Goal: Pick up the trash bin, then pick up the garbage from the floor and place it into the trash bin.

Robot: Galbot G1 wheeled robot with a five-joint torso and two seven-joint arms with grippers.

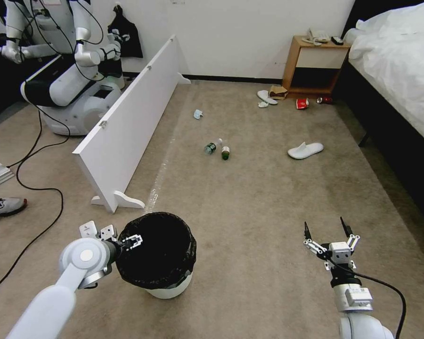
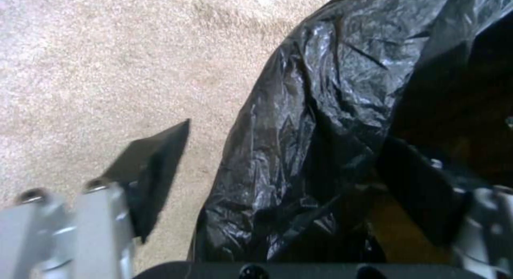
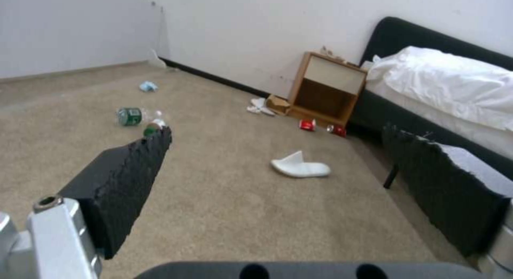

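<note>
At the lower left, the left hand [image 1: 127,243] straddles the trash bin [image 1: 156,256] rim, not yet squeezing; the slippery bag could slide. The right hand [image 1: 328,231] is wide.

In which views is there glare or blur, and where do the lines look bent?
Head view: even light, the white board and bed lean outward from lens distortion. Left wrist view: soft focus, sheen on the bin bag. Right wrist view: near fingers blurred, bedding washed out.
</note>
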